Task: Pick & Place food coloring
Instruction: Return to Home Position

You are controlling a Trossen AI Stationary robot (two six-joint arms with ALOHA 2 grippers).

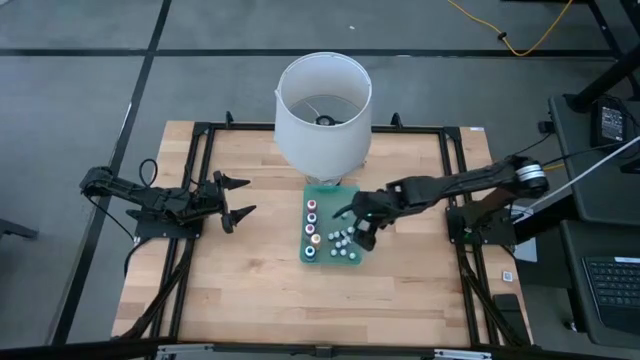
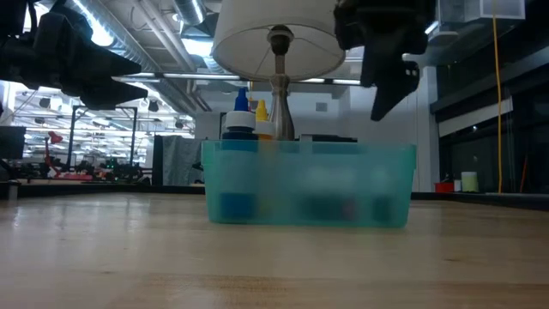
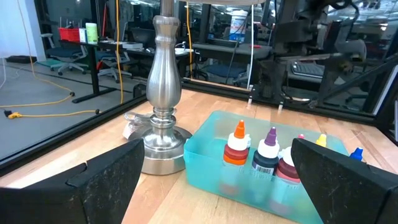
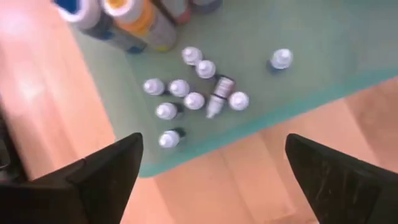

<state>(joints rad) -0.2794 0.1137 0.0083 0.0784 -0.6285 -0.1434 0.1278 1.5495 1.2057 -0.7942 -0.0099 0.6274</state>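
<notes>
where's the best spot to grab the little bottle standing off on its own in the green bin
Take the lone bottle by its white cap, coming straight down from above. It appears upright with bare floor around it, so there should be room to close on it, while the walls of the green bin would likely block a side approach. The right gripper hangs open above the bin.

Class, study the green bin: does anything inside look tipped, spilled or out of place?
One small dark bottle lies on its side in the green bin, among white-capped small bottles standing upright; no spill shows. The taller bottles stand upright too.
</notes>
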